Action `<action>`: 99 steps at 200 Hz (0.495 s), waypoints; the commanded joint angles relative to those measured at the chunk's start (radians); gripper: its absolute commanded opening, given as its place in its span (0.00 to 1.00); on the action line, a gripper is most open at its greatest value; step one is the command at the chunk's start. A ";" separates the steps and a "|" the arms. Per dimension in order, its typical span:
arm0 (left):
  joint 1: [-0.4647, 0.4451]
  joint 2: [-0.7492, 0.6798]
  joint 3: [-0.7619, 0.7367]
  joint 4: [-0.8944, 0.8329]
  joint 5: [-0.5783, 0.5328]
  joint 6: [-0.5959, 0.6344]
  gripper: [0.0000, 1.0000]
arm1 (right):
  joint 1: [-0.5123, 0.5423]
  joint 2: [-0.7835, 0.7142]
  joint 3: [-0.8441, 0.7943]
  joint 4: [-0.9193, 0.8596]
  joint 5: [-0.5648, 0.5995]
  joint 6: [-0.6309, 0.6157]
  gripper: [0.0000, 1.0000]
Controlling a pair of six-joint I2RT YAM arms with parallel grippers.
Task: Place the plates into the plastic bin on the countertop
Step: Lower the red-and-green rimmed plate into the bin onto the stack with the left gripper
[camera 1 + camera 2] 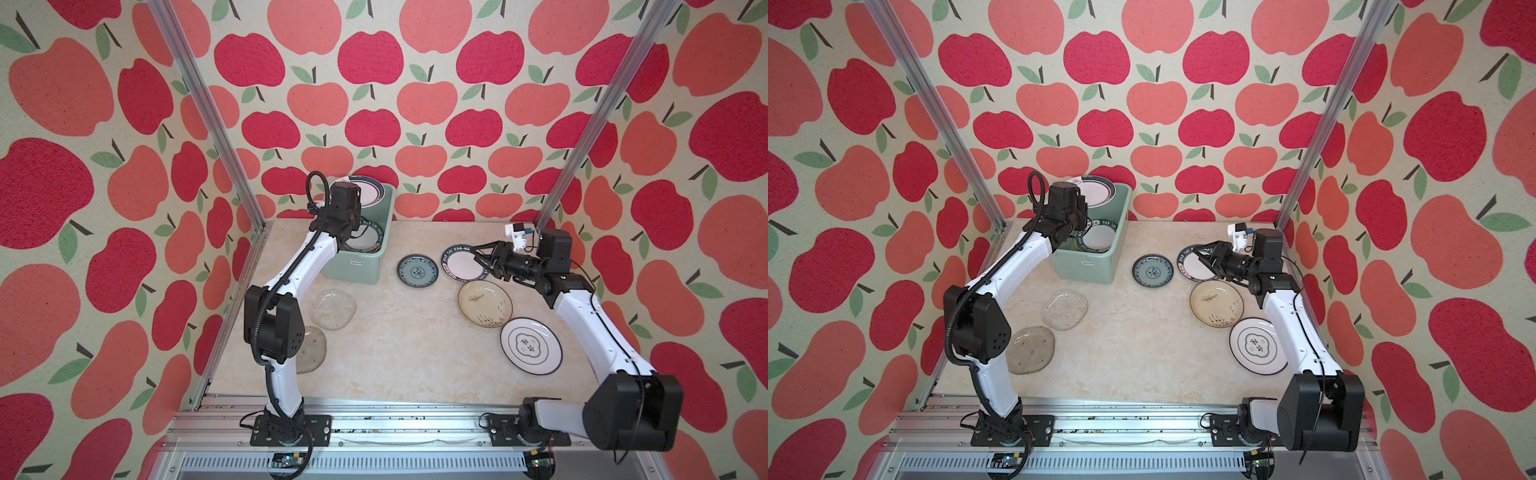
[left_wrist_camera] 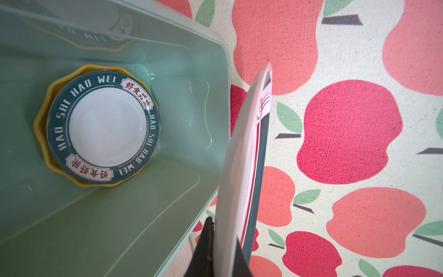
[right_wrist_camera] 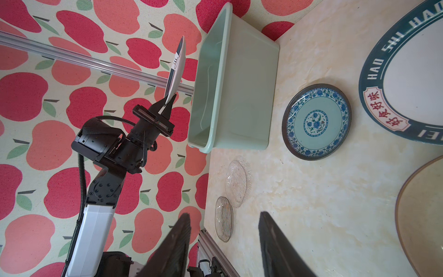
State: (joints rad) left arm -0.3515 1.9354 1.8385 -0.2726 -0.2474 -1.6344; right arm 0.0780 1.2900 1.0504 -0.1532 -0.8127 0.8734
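Pale mint-green rectangular plastic bin (image 1: 345, 274) at back left of beige marble-look countertop (image 1: 407, 353). Inside, teal-rimmed lettered white plate (image 2: 103, 124) stacked on yellow scalloped plate (image 2: 40, 124). White dark-banded plate (image 1: 372, 193) on edge above far end. Flat outside: small blue-patterned plate (image 1: 417, 271), second teal-lettered plate (image 1: 459, 264), cream brush-marked plate (image 1: 485, 303), blue-rimmed white plate (image 1: 531, 345), clear glass plate (image 1: 333, 309), second clear glass plate (image 1: 1030, 350).

Bright, even light leaves only faint soft shadows on the surface (image 1: 395, 357). Glare streaks the front metal rail (image 1: 374, 417) in both top views. The right pincer (image 3: 224, 214) has fingers (image 3: 172, 244) blurred near the wrist lens.
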 commanded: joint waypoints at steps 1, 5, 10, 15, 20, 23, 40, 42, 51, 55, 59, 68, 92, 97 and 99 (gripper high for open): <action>-0.010 0.067 0.116 -0.097 -0.114 -0.124 0.00 | -0.007 -0.030 -0.021 0.015 -0.025 0.007 0.49; -0.012 0.077 0.134 -0.112 -0.125 -0.133 0.00 | -0.007 -0.032 -0.022 0.015 -0.025 0.006 0.49; -0.017 0.093 0.152 -0.128 -0.138 -0.144 0.00 | -0.007 -0.033 -0.025 0.017 -0.026 0.006 0.49; -0.022 0.108 0.168 -0.134 -0.145 -0.154 0.00 | -0.008 -0.035 -0.028 0.017 -0.028 0.006 0.49; -0.025 0.122 0.179 -0.137 -0.149 -0.164 0.00 | -0.009 -0.034 -0.030 0.017 -0.028 0.004 0.49; -0.027 0.130 0.187 -0.138 -0.152 -0.172 0.00 | -0.010 -0.035 -0.031 0.017 -0.027 0.004 0.49; -0.042 0.178 0.233 -0.167 -0.169 -0.216 0.00 | -0.014 -0.040 -0.039 0.021 -0.026 0.004 0.49; -0.044 0.186 0.238 -0.174 -0.171 -0.221 0.00 | -0.015 -0.041 -0.038 0.021 -0.026 0.004 0.49; -0.048 0.217 0.273 -0.202 -0.175 -0.238 0.00 | -0.019 -0.041 -0.041 0.021 -0.028 0.003 0.48; -0.050 0.230 0.288 -0.212 -0.176 -0.244 0.00 | -0.019 -0.043 -0.041 0.021 -0.028 0.003 0.48; -0.052 0.243 0.302 -0.224 -0.176 -0.249 0.00 | -0.021 -0.043 -0.041 0.021 -0.028 0.003 0.48; -0.054 0.270 0.332 -0.245 -0.180 -0.258 0.00 | -0.024 -0.046 -0.041 0.021 -0.028 0.003 0.48; -0.051 0.328 0.395 -0.277 -0.184 -0.259 0.00 | -0.024 -0.055 -0.048 0.024 -0.025 0.001 0.48; -0.049 0.337 0.407 -0.288 -0.182 -0.259 0.00 | -0.026 -0.057 -0.050 0.025 -0.025 0.001 0.48; -0.048 0.342 0.410 -0.293 -0.181 -0.259 0.00 | -0.026 -0.058 -0.051 0.026 -0.025 0.001 0.48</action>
State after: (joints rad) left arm -0.4049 2.2387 2.1681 -0.4992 -0.3885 -1.8648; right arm 0.0586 1.2640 1.0172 -0.1455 -0.8223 0.8734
